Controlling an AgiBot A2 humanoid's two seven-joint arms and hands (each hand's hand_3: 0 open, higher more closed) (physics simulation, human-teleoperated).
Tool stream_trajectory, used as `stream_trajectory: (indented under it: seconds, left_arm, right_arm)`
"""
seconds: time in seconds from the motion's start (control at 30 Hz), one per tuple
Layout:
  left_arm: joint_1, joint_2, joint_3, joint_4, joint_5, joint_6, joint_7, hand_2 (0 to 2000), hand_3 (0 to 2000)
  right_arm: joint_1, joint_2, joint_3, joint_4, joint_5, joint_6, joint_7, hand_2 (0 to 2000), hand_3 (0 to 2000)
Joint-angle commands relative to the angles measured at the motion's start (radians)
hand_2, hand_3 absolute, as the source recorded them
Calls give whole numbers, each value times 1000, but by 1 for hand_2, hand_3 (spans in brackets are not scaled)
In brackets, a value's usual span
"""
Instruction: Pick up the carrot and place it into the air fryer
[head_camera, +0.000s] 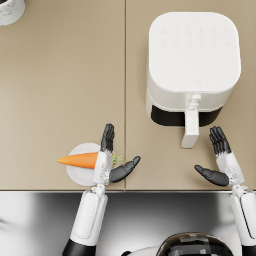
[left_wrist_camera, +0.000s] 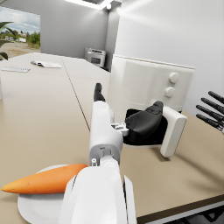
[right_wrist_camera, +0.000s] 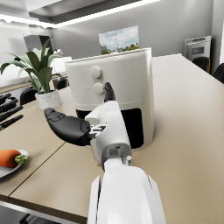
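1. Tan tabletop fills the head view, split by one straight seam running from 12 to 6 o'clock, with a dark reflective strip along its near edge.
2. One carrot lies on one small white plate at about 8 o'clock, close to the near edge; its tip points toward 9 o'clock and its green stub toward 3 o'clock.
3. One white air fryer stands at about 1 o'clock, its drawer handle jutting toward 6 o'clock, with a dark gap showing under the front.
4. One white pot is cut off in the corner at 11 o'clock; the right wrist view shows a leafy plant in it.
5. Left hand hovers over the carrot's stub end, fingers close together, thumb out to the side, and holding nothing; whether it touches the carrot I cannot tell.
6. Right hand sits at 4 o'clock, just beside the handle, fingers close together, thumb out to the side, holding nothing.
7. Bare tabletop stretches between the plate and the air fryer, and over the whole span toward 10 o'clock.
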Motion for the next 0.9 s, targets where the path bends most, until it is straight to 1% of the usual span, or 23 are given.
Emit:
stream_trajectory:
  seconds: [0.03,0.6,0.63,0.7,0.77,0.8,0.83,0.87,0.9]
  left_arm:
    - [0,0,0,0,0,0,0,0,0]
    - [0,0,0,0,0,0,0,0,0]
    - [2,1,30,16,0,0,0,0,0]
    - [-20,-4,-16,-43,0,-49,-49,0,0]
    - [-50,-10,-68,-81,0,-74,-74,0,0]
    - [-70,-15,-84,-97,0,-82,-82,0,0]
    - [-97,-22,-98,-112,44,-87,-87,0,0]
    - [-165,-30,-162,-166,88,-91,-91,0,0]
    - [-168,-31,-169,-171,133,-94,-94,0,0]
  right_arm:
    - [0,0,0,0,0,0,0,0,0]
    - [0,0,0,0,0,0,0,0,0]
    - [2,-1,30,-16,0,0,0,0,0]
    - [13,-15,39,45,0,-49,49,0,0]
    - [13,-23,71,49,0,-73,74,0,0]
    - [8,-23,85,62,44,-81,82,0,0]
    - [11,-29,99,59,88,-86,87,0,0]
    - [29,-45,100,37,133,-90,91,0,0]
    - [28,-48,93,39,165,-93,94,0,0]
